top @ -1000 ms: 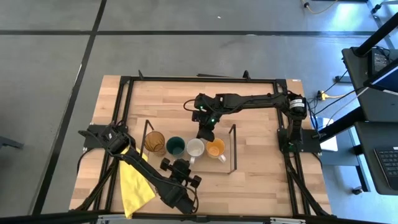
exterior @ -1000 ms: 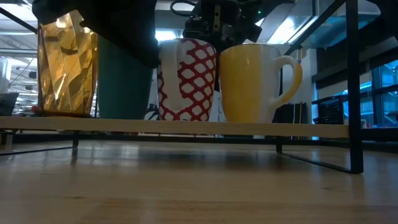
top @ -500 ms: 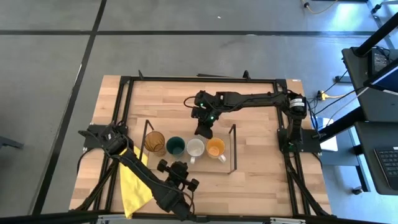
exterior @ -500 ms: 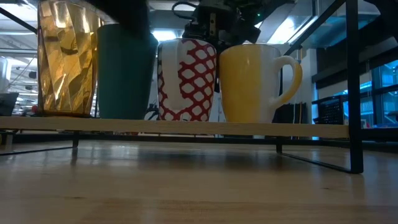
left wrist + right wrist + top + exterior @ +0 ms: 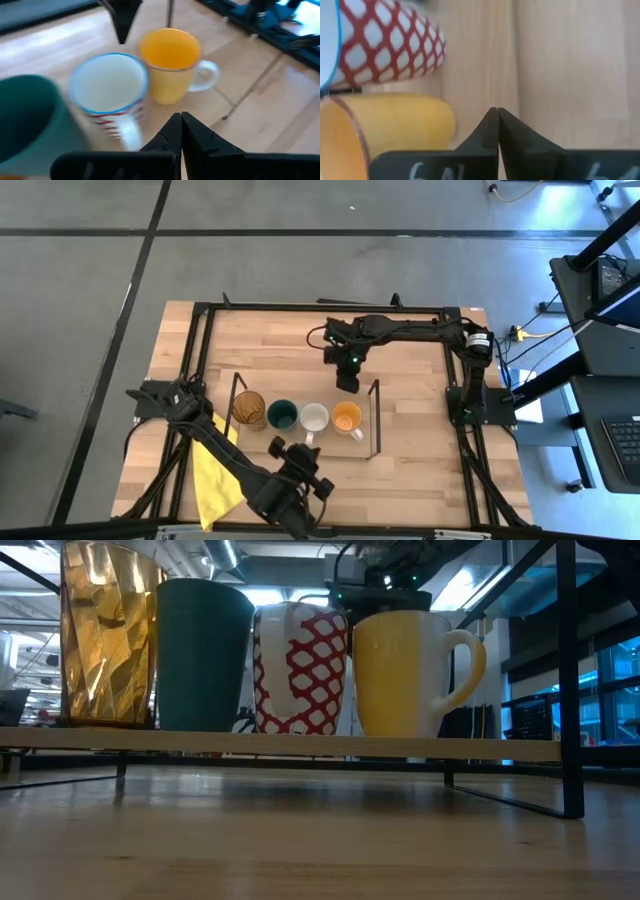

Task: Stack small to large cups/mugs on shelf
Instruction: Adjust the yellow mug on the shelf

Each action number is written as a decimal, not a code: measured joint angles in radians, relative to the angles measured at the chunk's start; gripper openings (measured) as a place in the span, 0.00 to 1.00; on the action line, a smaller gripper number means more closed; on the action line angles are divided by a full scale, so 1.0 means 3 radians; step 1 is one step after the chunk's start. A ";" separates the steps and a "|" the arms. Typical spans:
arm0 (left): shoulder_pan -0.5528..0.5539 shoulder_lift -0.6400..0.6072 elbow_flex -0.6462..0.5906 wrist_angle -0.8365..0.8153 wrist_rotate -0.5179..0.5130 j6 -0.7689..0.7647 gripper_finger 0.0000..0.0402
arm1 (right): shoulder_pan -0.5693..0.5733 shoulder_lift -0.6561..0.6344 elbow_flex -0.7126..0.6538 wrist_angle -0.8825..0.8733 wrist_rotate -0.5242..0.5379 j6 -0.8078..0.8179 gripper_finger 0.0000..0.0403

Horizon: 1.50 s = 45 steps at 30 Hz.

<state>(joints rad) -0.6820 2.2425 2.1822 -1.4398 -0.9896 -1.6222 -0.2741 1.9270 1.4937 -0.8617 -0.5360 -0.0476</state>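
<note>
Four vessels stand in a row on the shelf: an amber tumbler, a green cup, a white mug with a red lattice and an orange mug. Each rests on its base on the board, as the low view shows. My left gripper is shut and empty. It hovers on the near side of the shelf, pointing at the white and orange mugs. My right gripper is shut and empty, above the table on the far side of the orange mug.
Thin black wire frames stand upright at the shelf's ends. A yellow cloth lies near the table's front left, under my left arm. Bare wood lies at the far side and right of the shelf.
My left gripper has risen and drawn back from the green cup toward the table's near edge, leaving the low view. My right gripper has swung toward the table's right edge, from behind the white mug to behind the orange mug. The cups have stayed in place.
</note>
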 joint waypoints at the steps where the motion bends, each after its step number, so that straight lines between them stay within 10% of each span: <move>1: 0.0013 0.0000 -0.0032 0.0153 0.0000 0.0083 0.00 | 0.0001 0.0000 0.0000 -0.0053 -0.0001 -0.0040 0.01; 45: 0.0558 0.0000 -0.0726 0.1689 -0.0186 0.0637 0.00 | 0.0361 -0.0132 0.0005 -0.0531 -0.0023 -0.0398 0.02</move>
<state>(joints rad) -0.5146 2.2425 1.9644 -0.9331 -1.0455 -1.4312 -0.1658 1.8874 1.4952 -1.0209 -0.5428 -0.1668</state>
